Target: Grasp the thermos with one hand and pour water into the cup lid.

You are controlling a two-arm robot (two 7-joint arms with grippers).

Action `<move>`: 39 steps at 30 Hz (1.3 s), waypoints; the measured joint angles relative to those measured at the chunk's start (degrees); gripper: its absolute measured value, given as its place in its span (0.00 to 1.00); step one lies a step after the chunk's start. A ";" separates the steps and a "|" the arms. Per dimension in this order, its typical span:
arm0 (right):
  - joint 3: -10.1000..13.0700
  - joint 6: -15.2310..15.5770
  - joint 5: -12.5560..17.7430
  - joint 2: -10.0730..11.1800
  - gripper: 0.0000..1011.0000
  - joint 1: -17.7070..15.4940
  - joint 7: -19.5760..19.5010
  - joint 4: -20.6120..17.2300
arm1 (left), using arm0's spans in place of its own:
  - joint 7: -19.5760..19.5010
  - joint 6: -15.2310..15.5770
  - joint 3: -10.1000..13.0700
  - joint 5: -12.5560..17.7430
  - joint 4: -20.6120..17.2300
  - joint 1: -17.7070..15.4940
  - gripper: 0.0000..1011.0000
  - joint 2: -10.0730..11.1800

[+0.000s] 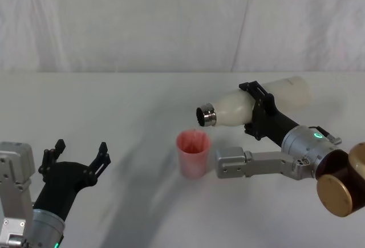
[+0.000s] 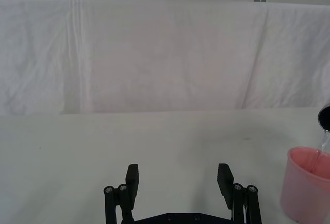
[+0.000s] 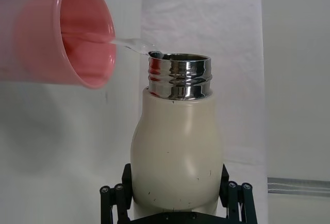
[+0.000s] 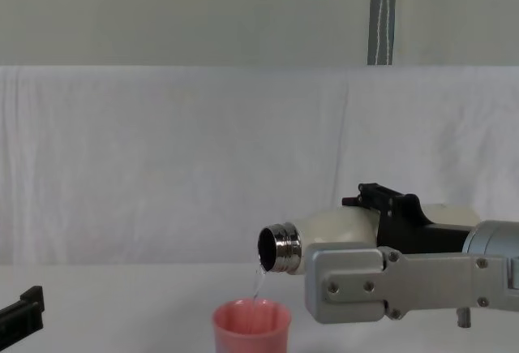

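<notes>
I judge the pour well under way: a thin stream of water (image 4: 259, 281) falls from the steel neck into the cup lid (image 1: 193, 153), which stands on the bench (image 1: 114, 105) just below and ahead of my right tool (image 1: 258, 111). That tool pinches the thermos (image 1: 251, 104), tipped nearly level. My left tool (image 2: 179, 180) hangs spread, well apart, holding nothing. Righting the thermos remains.

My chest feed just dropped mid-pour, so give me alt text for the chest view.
The right gripper holds the cream thermos tipped nearly level above the table, and a thin stream of water falls from its steel neck into the pink cup standing below. The tip of the left gripper sits low at the left edge, and white cloth hangs behind.
</notes>
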 joint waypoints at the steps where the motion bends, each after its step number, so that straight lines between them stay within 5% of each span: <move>1: 0.03 0.01 0.02 0.01 0.94 -0.08 0.02 -0.09 | 0.00 0.00 0.00 0.00 0.00 0.00 0.99 0.00; 21: 2.88 -0.80 5.87 -1.19 0.94 -2.44 0.20 -2.26 | 0.00 0.00 0.00 0.00 0.00 0.00 0.99 0.00; 39: 8.42 -3.97 15.21 -2.60 0.94 -5.40 -1.12 -6.07 | 0.00 0.00 0.00 0.00 0.00 0.00 0.99 0.00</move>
